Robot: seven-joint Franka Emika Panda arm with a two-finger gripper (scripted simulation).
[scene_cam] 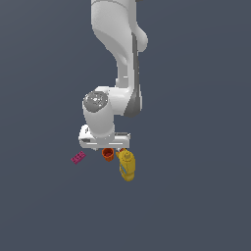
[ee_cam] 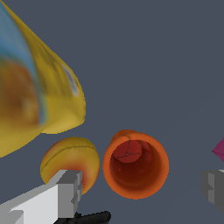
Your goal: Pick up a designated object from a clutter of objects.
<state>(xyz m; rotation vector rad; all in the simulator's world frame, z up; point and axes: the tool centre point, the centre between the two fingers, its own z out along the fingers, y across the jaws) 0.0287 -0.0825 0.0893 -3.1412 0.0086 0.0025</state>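
The orange cup (scene_cam: pixel 108 154) stands upright on the dark floor, directly under my hand. In the wrist view the orange cup (ee_cam: pixel 135 165) shows from above, open mouth toward the camera. My gripper (ee_cam: pixel 140 190) is open and empty. One grey fingertip (ee_cam: pixel 65 192) and the other (ee_cam: pixel 213 186) stand wide apart on either side of the cup, not touching it. The yellow bottle (scene_cam: pixel 127 165) stands right beside the cup on the exterior view's right. It fills a large part of the wrist view (ee_cam: pixel 39 87).
A round yellow-orange piece (ee_cam: pixel 70 162) sits against the cup, close to one fingertip. A flat pink brick (scene_cam: pixel 78 157) lies to the exterior view's left; its corner shows in the wrist view (ee_cam: pixel 218 150). A small black part (ee_cam: pixel 89 217) shows at the wrist view's edge.
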